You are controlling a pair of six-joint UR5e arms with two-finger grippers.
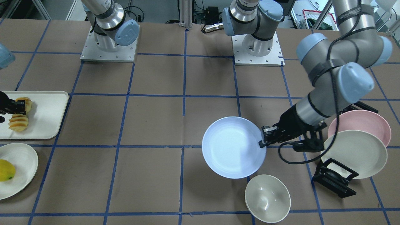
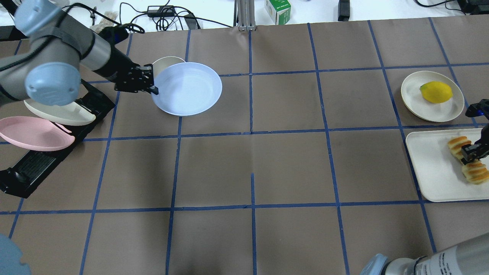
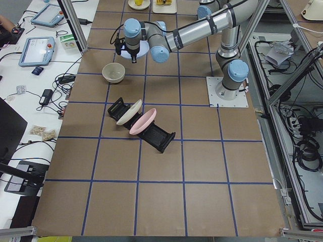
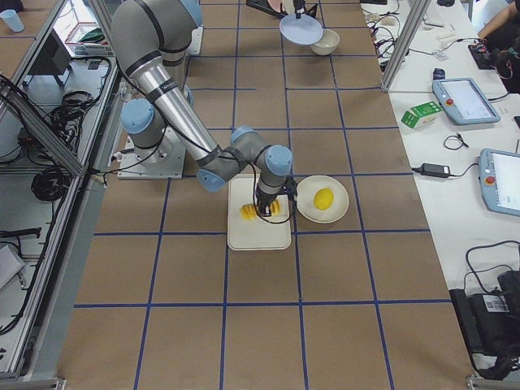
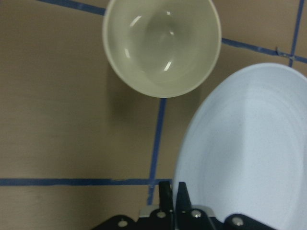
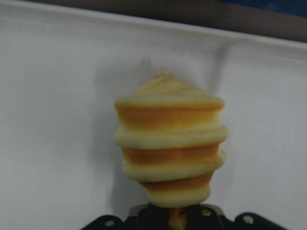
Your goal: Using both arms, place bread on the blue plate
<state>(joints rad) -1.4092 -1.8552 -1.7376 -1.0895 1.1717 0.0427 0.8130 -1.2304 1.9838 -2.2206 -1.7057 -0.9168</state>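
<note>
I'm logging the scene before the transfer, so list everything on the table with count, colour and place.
table: one, brown with a blue tape grid
tray: one, white, at the robot's right end
bread: one, yellow-orange, on the tray's outer side
small plate: one, cream, beside the tray
lemon: one, yellow, on the small plate
rack: one, black, at the robot's left end
pink plate: one, pink, leaning in the rack
cream plate: one, cream, in the rack beside the pink plate
bowl: one, cream, empty
blue plate: one, pale blue, held by its rim near the bowl
left hand: black, shut on the blue plate's rim
right hand: black, closing on the bread's middle
</note>
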